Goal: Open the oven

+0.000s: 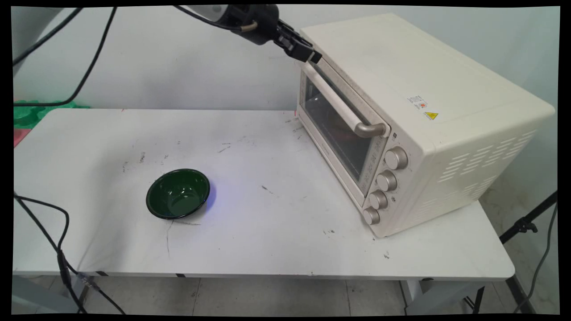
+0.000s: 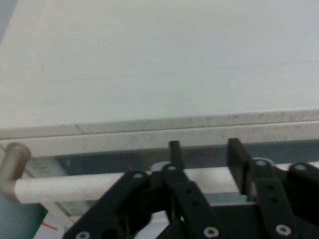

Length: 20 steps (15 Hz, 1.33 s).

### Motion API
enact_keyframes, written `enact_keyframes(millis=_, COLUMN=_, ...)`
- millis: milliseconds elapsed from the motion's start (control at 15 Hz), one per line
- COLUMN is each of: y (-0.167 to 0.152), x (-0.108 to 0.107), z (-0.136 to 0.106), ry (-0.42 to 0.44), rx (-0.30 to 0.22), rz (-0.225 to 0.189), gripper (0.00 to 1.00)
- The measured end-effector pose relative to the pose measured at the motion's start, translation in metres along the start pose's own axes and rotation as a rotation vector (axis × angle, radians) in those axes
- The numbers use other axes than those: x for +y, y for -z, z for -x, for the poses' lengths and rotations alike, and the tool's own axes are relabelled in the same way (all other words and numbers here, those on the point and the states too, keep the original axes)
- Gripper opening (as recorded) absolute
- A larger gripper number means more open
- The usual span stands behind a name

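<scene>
The pincer hovered at the top front edge of the cream toaster oven, fingers narrowly parted above its door handle. A green bowl sat well apart on the surface.

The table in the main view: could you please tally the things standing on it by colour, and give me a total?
Cream: 1, the toaster oven, with the pincer at its door handle.
Dark green: 1, the bowl.
Total: 2 things on the white table.
</scene>
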Motion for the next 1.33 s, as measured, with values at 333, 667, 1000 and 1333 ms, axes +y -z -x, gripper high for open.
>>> enact_keyframes(millis=333, y=-0.019, x=0.003, z=-0.007, ry=-0.022, rx=-0.029, rz=-0.015, gripper=0.0)
enact_keyframes(millis=667, y=-0.038, x=0.003, z=-0.011, ry=-0.035, rx=-0.058, rz=-0.03, gripper=0.0)
enact_keyframes(millis=1000, y=-0.055, x=0.002, z=-0.013, ry=-0.04, rx=-0.08, rz=-0.04, gripper=0.0)
enact_keyframes(millis=1333, y=-0.067, x=0.002, z=-0.013, ry=-0.042, rx=-0.101, rz=-0.048, gripper=0.0)
